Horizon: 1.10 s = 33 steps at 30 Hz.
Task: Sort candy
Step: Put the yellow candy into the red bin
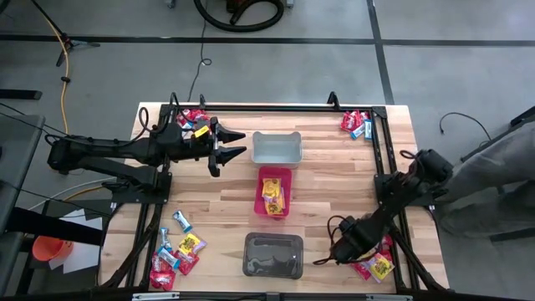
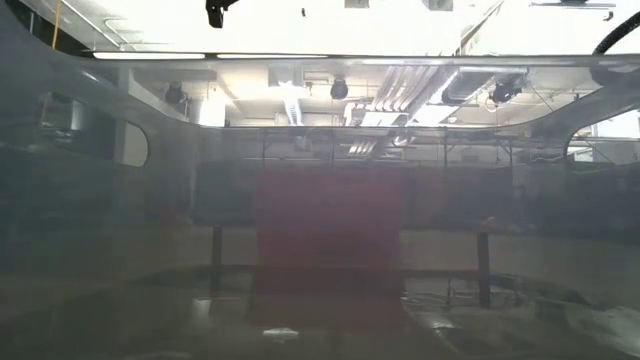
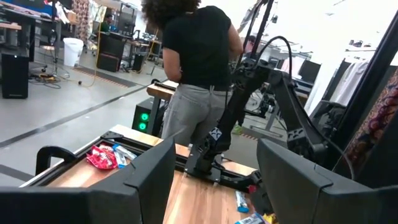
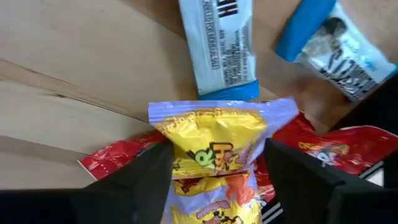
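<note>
Candy packets lie in four piles at the table's corners: far left (image 1: pixel 194 119), far right (image 1: pixel 355 124), near left (image 1: pixel 175 251) and near right (image 1: pixel 376 266). Two yellow packets (image 1: pixel 273 194) lie in the pink bin (image 1: pixel 287 177). My right gripper (image 1: pixel 358 257) is down at the near-right pile and is closing on a yellow packet (image 4: pixel 214 152), which sits over red packets (image 4: pixel 109 163) and blue-and-white packets (image 4: pixel 221 53). My left gripper (image 1: pixel 230 152) hovers open and empty left of the grey bin (image 1: pixel 276 159). My right gripper does not yet hold the yellow packet, which lies between the two fingers (image 4: pixel 146 180). The fingers come from above, pointing down, and the packet's crimped end (image 4: pixel 217 112) flares wider than the gap. The packet is not lifted off the pile.
The grey, pink and dark bins (image 1: pixel 272 266) stand in a row down the table's middle. A black frame (image 1: pixel 380 159) runs along the table's edges. A person (image 1: pixel 493 184) stands close by the right edge, also showing in the left wrist view (image 3: pixel 199 68). Bare wood lies between bins and piles.
</note>
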Motion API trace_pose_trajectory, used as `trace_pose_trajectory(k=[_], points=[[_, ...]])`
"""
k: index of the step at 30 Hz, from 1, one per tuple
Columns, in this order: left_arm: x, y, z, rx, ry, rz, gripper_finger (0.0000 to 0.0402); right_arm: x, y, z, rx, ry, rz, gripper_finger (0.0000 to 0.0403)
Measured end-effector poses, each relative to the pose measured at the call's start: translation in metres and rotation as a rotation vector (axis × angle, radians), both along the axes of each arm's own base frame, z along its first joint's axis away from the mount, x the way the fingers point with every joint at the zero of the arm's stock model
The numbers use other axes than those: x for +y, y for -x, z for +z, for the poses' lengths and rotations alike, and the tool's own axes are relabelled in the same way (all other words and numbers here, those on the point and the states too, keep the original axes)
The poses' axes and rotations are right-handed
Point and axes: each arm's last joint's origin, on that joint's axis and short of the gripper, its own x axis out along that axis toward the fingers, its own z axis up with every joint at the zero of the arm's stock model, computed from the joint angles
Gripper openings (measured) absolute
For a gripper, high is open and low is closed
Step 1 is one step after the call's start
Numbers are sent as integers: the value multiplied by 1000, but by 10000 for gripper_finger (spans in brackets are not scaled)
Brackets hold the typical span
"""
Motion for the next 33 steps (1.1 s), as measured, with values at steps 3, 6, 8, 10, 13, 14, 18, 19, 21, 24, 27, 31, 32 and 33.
trace_pose_trajectory(k=[3,6,8,10,13,14,18,19,21,24,27,31,32,33], points=[[0,0,0,0,0,0,215,0,-1,-2,-3,5,2,183],[0,0,0,0,0,0,215,0,-1,-2,-4,10,2,115],[0,0,0,0,1,0,215,0,0,-1,-5,8,9,64],[0,0,0,0,1,0,215,0,0,4,-19,-6,29,20],[0,0,1,-3,1,0,215,0,-1,27,-56,-38,69,16],[0,0,2,-6,0,0,215,0,0,38,-66,-46,87,17],[0,0,7,-19,-6,1,215,-13,6,88,-161,-12,147,3],[0,0,7,-20,-15,2,215,-18,7,101,-215,3,155,4],[0,0,8,-20,-35,4,215,-30,9,123,-353,42,158,6],[0,0,8,-19,-35,4,215,-52,9,147,-579,113,151,2],[0,0,8,-19,-29,3,215,-70,1,159,-793,177,223,2],[0,0,8,-19,-29,2,215,-88,-27,164,-1017,252,430,1],[0,0,8,-19,-29,0,215,-92,-37,165,-1075,272,484,1],[0,0,8,-19,-29,0,215,-97,-47,166,-1132,294,528,1]])
